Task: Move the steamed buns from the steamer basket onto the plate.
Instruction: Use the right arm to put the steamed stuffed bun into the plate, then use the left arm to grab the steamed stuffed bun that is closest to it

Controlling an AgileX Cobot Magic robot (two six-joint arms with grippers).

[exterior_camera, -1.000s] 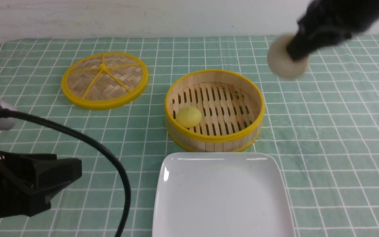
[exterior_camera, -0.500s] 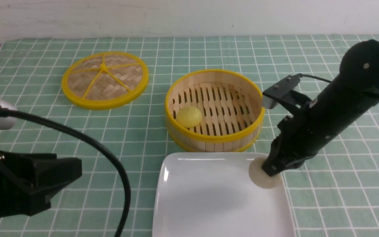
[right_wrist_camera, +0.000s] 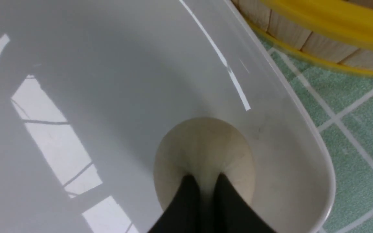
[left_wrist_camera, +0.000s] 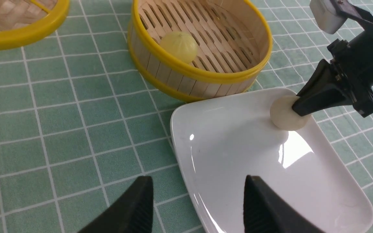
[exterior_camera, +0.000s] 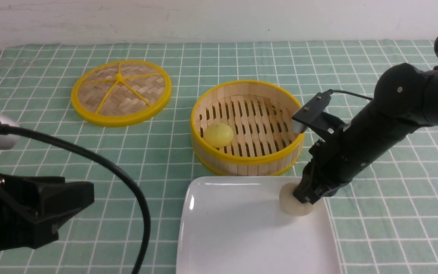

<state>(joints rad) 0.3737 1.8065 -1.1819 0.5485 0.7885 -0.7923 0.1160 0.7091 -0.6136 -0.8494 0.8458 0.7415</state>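
Observation:
The off-white bun (exterior_camera: pixel 292 205) rests on the far right corner of the white plate (exterior_camera: pixel 242 236). My right gripper (exterior_camera: pixel 302 198) is shut on the bun, its two fingers pinching the top; the right wrist view shows the bun (right_wrist_camera: pixel 202 155) squeezed between the fingertips (right_wrist_camera: pixel 189 187). The bun also shows in the left wrist view (left_wrist_camera: pixel 283 115). The pale yellow bun (exterior_camera: pixel 218 134) lies in the steamer basket (exterior_camera: pixel 247 158) at its left side. My left gripper (left_wrist_camera: pixel 196 202) is open and empty over the cloth, well left of the plate.
The flat woven yellow-rimmed lid (exterior_camera: pixel 121 91) lies at the far left on the green checked cloth. A black cable (exterior_camera: pixel 101 163) arcs across the left foreground. The basket stands just beyond the plate.
My right gripper carried the off-white bun from high at the far right down onto the plate's far right corner, then shifted slightly left. The left arm has not moved.

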